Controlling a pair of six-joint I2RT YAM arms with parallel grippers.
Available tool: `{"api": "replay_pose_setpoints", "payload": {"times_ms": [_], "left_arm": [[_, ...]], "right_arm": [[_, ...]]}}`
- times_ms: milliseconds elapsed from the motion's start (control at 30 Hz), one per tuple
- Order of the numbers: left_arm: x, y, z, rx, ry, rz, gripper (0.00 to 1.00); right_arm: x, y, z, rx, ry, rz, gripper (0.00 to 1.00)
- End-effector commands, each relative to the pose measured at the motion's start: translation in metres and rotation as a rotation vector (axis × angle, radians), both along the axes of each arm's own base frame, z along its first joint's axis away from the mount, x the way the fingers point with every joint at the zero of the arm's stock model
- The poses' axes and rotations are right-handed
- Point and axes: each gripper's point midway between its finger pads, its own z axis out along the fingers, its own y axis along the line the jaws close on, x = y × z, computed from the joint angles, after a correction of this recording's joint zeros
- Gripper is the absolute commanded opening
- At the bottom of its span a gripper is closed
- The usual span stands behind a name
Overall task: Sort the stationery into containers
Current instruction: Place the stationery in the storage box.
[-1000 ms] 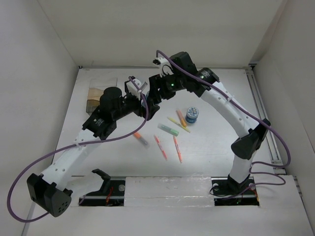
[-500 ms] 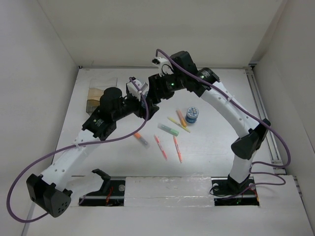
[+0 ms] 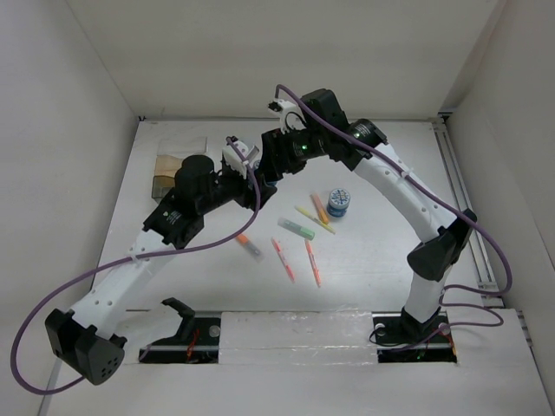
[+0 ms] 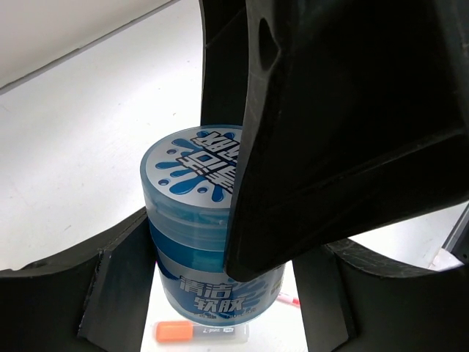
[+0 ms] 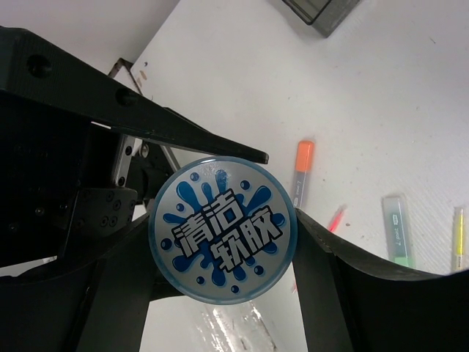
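A blue-and-white cylinder hangs in the air between both grippers, and its lid faces the right wrist view. My left gripper has its fingers on two sides of it. My right gripper grips it crosswise, one finger covering its right side. In the top view the cylinder is hidden by the grippers. A second cylinder stands on the table. Below lie an orange-capped pen, a light green highlighter, a pink-red pen and an orange pen. The wooden organiser is far left.
A pale yellow pen and another orange pen lie beside the second cylinder. White walls close in the table on three sides. A metal rail runs along the right edge.
Both grippers, joined on the cylinder, have shifted very slightly up and away from the near edge. Nothing on the table has moved.
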Motion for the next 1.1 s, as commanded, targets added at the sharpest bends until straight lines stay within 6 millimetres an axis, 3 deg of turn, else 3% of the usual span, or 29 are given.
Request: {"api": "replay_pose_setpoints", "payload": {"times_ms": [0, 67, 100, 167, 200, 300, 333, 400, 633, 733, 833, 900, 933, 967, 1000, 1033, 1067], "left_arm": [[0.003, 0.002, 0.033, -0.066, -0.071, 0.027, 0.06], [0.007, 0.006, 0.033, -0.061, -0.075, 0.058, 0.00], [0.007, 0.006, 0.035, -0.067, -0.084, 0.058, 0.00], [0.006, 0.006, 0.037, -0.074, -0.095, 0.058, 0.00], [0.008, 0.008, 0.037, -0.073, -0.097, 0.069, 0.00], [0.009, 0.012, 0.038, -0.075, -0.108, 0.093, 0.00], [0.007, 0.013, 0.042, -0.082, -0.118, 0.093, 0.00], [0.009, 0.017, 0.043, -0.078, -0.136, 0.117, 0.00], [0.018, 0.023, 0.035, -0.058, -0.124, 0.170, 0.00], [0.027, 0.032, 0.031, -0.048, -0.117, 0.245, 0.00], [0.053, 0.052, 0.027, -0.017, -0.115, 0.417, 0.00], [0.082, 0.077, 0.030, -0.014, -0.108, 0.601, 0.00], [0.093, 0.086, 0.030, -0.021, -0.097, 0.651, 0.00], [0.103, 0.096, 0.042, -0.047, -0.104, 0.708, 0.00], [0.123, 0.119, 0.035, -0.040, -0.089, 0.806, 0.00], [0.132, 0.125, 0.038, -0.045, -0.095, 0.830, 0.00], [0.141, 0.131, 0.041, -0.036, -0.111, 0.847, 0.00]], "right_arm": [[-0.012, 0.008, 0.042, 0.117, -0.083, 0.070, 0.00], [-0.013, 0.006, 0.042, 0.116, -0.081, 0.070, 0.04], [-0.014, 0.007, 0.038, 0.119, -0.075, 0.079, 0.18], [-0.016, 0.008, 0.038, 0.127, -0.076, 0.089, 0.33], [-0.013, 0.005, 0.045, 0.141, -0.095, 0.080, 0.49], [-0.010, 0.000, 0.046, 0.149, -0.108, 0.070, 0.68], [-0.007, -0.002, 0.043, 0.144, -0.101, 0.060, 0.85], [-0.005, -0.007, 0.053, 0.164, -0.117, 0.044, 0.97], [0.016, -0.030, 0.062, 0.214, -0.111, -0.045, 1.00], [0.038, -0.060, 0.059, 0.175, -0.150, -0.191, 1.00], [0.050, -0.099, 0.055, 0.170, -0.174, -0.305, 1.00], [0.054, -0.116, 0.058, 0.204, -0.195, -0.355, 1.00], [0.050, -0.119, 0.039, 0.185, -0.174, -0.365, 1.00], [0.042, -0.127, 0.047, 0.202, -0.201, -0.373, 1.00], [0.040, -0.130, 0.044, 0.200, -0.205, -0.382, 1.00], [0.037, -0.133, 0.030, 0.183, -0.191, -0.394, 1.00], [0.028, -0.137, 0.033, 0.189, -0.200, -0.394, 1.00]]}}
